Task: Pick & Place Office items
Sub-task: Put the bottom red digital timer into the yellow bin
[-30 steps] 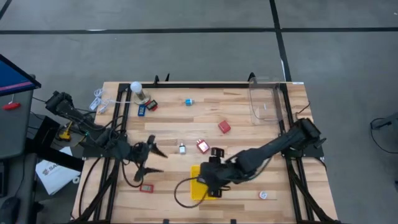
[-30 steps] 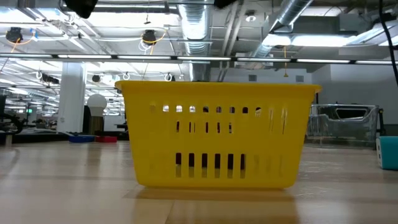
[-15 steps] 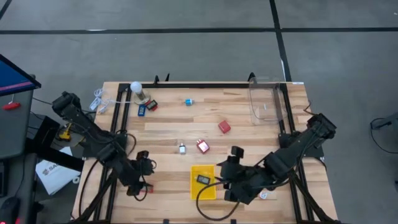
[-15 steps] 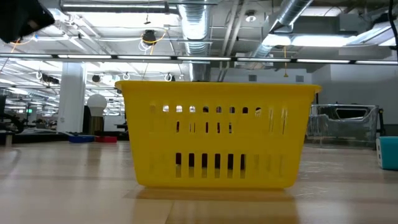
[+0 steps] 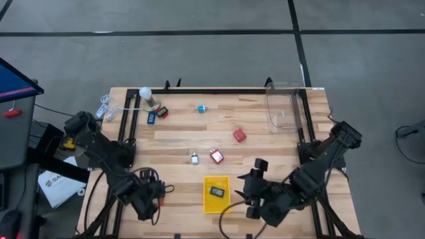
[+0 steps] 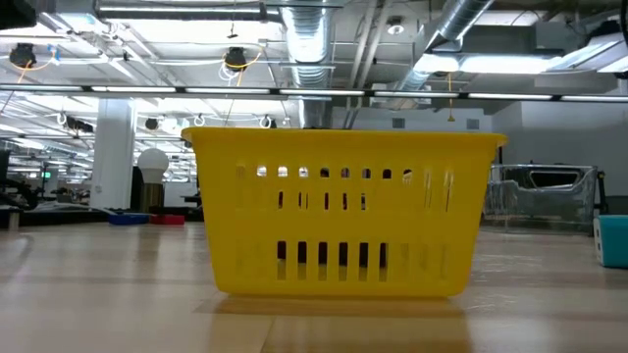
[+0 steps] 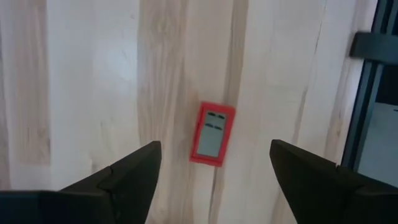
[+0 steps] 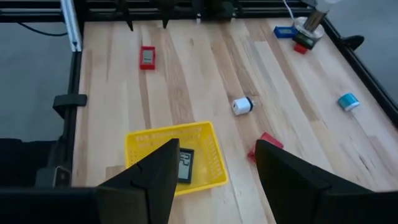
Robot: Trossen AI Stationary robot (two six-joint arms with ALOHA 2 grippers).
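My left gripper [image 5: 154, 196] [image 7: 214, 149] is open and hovers over a flat red rectangle with a grey window [image 7: 212, 134], which lies flat on the wood between its two fingers. My right gripper [image 5: 252, 188] [image 8: 216, 146] is open, just right of the yellow tray [image 5: 208, 199] [image 8: 214, 163] [image 6: 343, 216]. A black flat piece [image 5: 217, 192] [image 8: 184, 163] lies inside the tray. Loose on the table are a red block [image 5: 239, 135], a red-and-white piece [image 5: 216, 156], a small white cylinder [image 5: 194, 158] and a blue piece [image 5: 200, 109].
A white ball on a metal stand [image 5: 146, 97] stands at the far left, with a blue flat piece [image 5: 151, 117] and a red-and-black piece [image 5: 161, 113] beside it. A clear container [image 5: 284, 106] sits at the far right corner. Black frame rails [image 5: 219, 91] border the table.
My right gripper has drawn back from above the yellow tray toward the table's right and near edge; the black piece now shows lying in the tray. My left gripper has moved toward the near edge and now stands over the red flat rectangle.
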